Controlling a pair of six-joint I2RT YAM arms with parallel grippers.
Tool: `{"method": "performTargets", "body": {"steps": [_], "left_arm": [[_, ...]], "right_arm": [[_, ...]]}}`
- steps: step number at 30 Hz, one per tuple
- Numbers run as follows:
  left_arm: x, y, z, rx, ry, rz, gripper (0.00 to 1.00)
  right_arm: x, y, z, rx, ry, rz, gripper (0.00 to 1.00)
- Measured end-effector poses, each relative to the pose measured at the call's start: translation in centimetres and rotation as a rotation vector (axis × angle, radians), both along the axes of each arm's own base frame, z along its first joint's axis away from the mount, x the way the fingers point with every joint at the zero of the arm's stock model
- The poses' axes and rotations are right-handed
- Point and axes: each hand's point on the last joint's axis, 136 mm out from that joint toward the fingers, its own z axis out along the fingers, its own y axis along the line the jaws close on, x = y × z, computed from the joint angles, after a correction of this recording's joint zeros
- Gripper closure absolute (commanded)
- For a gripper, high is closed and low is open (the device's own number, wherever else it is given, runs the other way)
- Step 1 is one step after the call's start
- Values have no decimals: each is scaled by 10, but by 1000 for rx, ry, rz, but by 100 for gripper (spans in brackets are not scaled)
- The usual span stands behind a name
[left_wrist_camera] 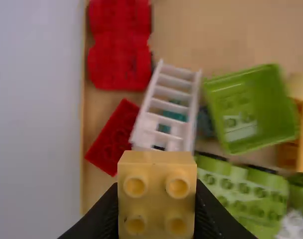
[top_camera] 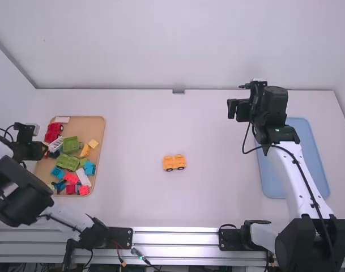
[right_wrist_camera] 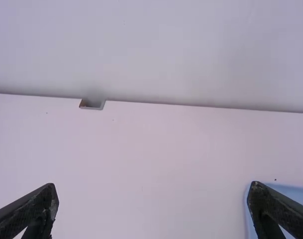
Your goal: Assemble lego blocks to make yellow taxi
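With the left gripper (left_wrist_camera: 156, 199), we have a yellow block (left_wrist_camera: 156, 167) pinched between closed fingers above the tray (top_camera: 103, 133). Our car (top_camera: 174, 163) sits mid-table, well off to the right, its long axis running left to right. Our right gripper (right_wrist_camera: 153, 199), wide open and empty, is nearer, but the block probably needs carrying rightward.
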Motion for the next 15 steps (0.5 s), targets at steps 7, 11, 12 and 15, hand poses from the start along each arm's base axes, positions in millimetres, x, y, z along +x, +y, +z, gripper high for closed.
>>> {"method": "performTargets", "body": {"steps": [7,11,12,15], "left_arm": [[34,-162,30,79,-62,-440,98],[48,-254,20,153,-17,-745,98],[48,-265,19,167,-10,-784,98],[50,-318,12,250,3,-978,98]], "right_arm": [[0,0,-1,2,4,-2,1],[-2,0,-4,1,18,-1,1],[-3,0,-4,-1,20,0,1],[-5,0,-8,-3,38,1,1]]}}
